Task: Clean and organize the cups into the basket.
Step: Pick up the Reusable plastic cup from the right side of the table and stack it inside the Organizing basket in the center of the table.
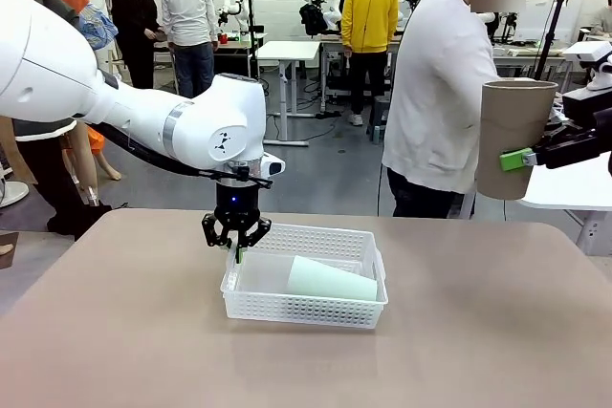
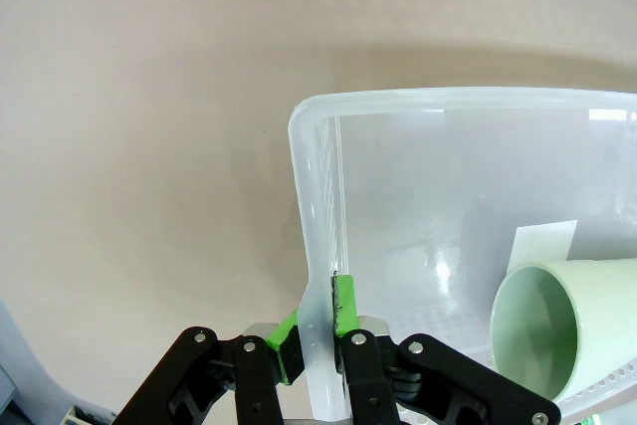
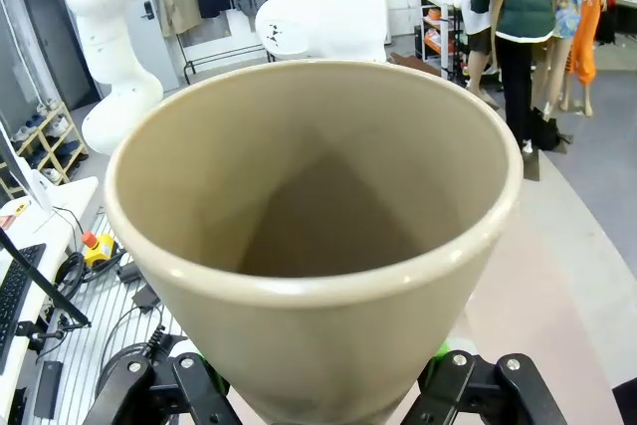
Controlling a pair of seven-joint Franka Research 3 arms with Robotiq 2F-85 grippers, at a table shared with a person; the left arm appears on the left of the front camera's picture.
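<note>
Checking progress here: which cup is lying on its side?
The mint green cup, lying in the basket. The tan cup is upright, held in the air by the right gripper.

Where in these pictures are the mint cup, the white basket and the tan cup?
mint cup (image 1: 330, 279), front view, its side.
white basket (image 1: 306, 311), front view, its near wall.
tan cup (image 1: 514, 136), front view, its side.
</note>
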